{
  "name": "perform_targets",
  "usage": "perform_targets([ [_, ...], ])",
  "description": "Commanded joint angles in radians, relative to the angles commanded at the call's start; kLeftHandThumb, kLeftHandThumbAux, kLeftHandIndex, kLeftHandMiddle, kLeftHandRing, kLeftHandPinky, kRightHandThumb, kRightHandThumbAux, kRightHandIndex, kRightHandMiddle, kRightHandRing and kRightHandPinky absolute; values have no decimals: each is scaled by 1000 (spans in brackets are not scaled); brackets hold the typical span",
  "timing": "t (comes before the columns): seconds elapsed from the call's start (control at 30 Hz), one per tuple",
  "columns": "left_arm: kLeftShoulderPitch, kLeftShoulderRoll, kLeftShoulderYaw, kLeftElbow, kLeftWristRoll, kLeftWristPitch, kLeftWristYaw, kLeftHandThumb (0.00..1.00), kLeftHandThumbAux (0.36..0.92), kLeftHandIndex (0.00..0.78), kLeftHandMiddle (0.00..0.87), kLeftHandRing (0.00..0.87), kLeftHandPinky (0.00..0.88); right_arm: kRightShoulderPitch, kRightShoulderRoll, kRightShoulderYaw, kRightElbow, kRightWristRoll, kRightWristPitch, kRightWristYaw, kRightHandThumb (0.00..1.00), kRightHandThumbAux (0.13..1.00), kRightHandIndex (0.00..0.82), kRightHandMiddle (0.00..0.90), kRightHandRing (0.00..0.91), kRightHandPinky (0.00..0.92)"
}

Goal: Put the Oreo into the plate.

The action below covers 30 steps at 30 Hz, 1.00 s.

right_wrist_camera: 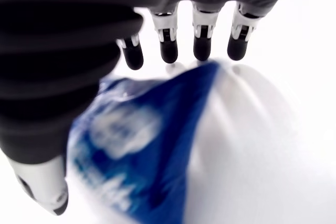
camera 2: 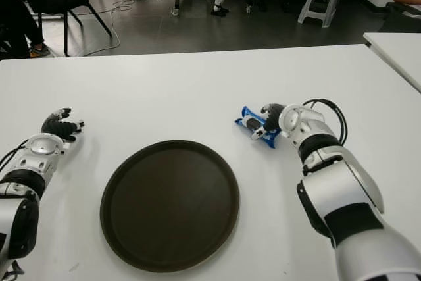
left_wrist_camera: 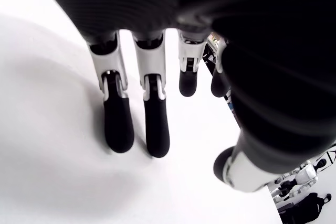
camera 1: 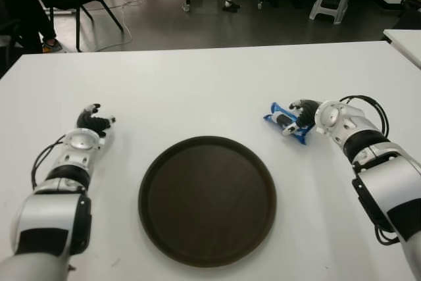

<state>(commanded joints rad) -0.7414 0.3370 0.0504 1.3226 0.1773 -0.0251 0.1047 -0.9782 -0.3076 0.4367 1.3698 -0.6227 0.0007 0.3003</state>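
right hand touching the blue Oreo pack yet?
Touching. In the right eye view the right hand wraps its fingers over the blue Oreo packet on the white table.

No readable text anywhere; blue packet (right_wrist_camera: 131, 150), frame centre in right wrist view, bears white markings; blurred, illegible

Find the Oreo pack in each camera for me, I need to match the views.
Left eye view: Oreo pack, right of the plate, at the right hand.
Right eye view: same pack, up and right of the plate's rim.
Left wrist view: not in it.
Right wrist view: fills the middle, under the fingers.
Shared landmark: the white table.
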Motion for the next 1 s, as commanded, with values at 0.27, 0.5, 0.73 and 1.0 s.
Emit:
perform_targets([
  [0.27,-3,2,-13,2,10,10,5,194,760,88,100,120,148,-4,-8,19,-1,-16,-17,21,0,673,5,8,4,0],
  [0.5,-4,2,-18,0,9,14,5,175,767,99,111,131,158,-10,-11,29,-4,-22,-22,24,0,671,3,7,0,0],
  [0.73,0,4,-15,1,4,7,-6,175,796,75,101,120,136,-13,-7,32,-4,-26,-3,5,0,667,2,6,0,0],
  [1.0,1,2,-9,0,-2,-1,-4,205,801,79,106,122,131,-15,-8,33,-8,-27,0,1,0,687,5,13,2,0],
])
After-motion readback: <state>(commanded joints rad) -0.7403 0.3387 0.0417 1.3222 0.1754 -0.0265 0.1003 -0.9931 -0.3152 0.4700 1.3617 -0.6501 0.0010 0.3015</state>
